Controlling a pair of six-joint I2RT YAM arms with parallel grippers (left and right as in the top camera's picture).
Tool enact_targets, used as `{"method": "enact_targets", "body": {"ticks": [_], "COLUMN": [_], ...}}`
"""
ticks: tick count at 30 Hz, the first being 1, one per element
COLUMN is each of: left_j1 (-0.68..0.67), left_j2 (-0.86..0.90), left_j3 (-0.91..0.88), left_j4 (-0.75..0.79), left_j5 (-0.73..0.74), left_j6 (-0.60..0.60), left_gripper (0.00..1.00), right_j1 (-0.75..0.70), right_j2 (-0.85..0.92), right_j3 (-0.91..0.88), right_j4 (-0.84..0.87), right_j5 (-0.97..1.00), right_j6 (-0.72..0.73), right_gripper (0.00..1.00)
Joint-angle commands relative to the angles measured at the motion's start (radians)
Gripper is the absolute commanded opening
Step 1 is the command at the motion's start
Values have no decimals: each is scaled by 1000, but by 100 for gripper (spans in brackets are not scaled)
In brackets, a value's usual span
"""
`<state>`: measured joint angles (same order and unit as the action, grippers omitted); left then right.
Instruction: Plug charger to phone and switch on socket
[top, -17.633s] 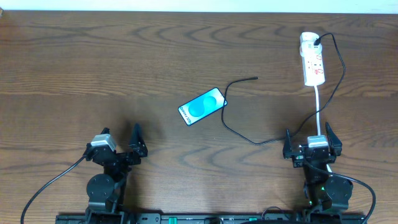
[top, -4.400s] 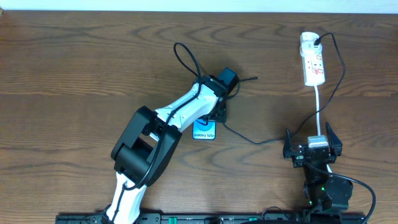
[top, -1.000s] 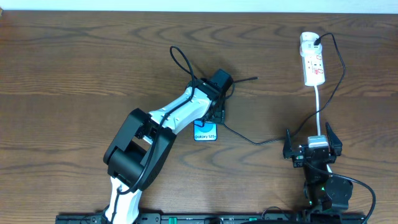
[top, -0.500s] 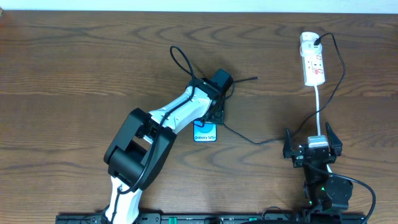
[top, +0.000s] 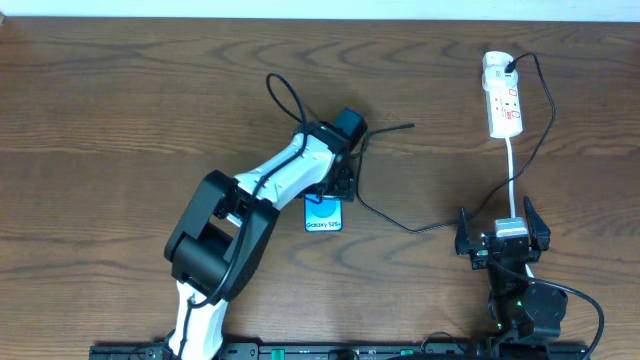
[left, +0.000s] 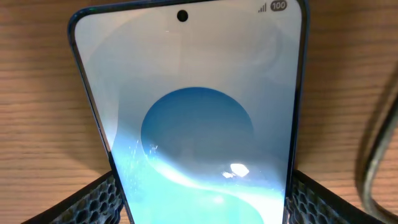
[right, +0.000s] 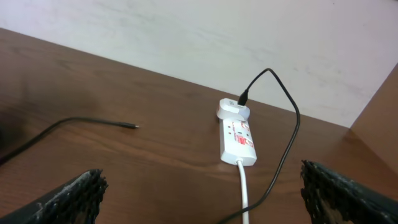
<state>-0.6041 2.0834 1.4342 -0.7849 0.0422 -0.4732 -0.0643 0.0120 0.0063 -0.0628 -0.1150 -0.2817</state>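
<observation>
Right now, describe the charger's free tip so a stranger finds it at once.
Find the white socket at the table's far right. The charger is the thin black cable leaving it, not the thick white cord. Its tip lies loose mid-table, plugged into nothing.

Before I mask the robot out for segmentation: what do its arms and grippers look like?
The left arm has white links with bulky black joints and a thin black cable looping off its wrist. The right arm is black, with a small green light. The left pads and right pads are black with a honeycomb texture.
</observation>
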Motion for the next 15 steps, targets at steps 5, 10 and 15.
{"method": "enact_targets", "body": {"ticks": [5,10,15], "left_j1": [36,45,72], "left_j2": [-23,-59,-102], "left_j3": [-25,-24,-24], "left_j4": [-23,-26,-38], "left_j5": [-55,-55,-54], "left_j6": [-26,-64,-108], "left_gripper": [65,65,65], "right_j1": [-4,-4,-4], "right_j2": [-5,-5,-5], "right_j3": [-1,-1,-1], "right_j4": [-4,-4,-4], "right_j5": [4,4,4], "right_j6": [-11,-11,-11], "right_gripper": [99,99,99]}}
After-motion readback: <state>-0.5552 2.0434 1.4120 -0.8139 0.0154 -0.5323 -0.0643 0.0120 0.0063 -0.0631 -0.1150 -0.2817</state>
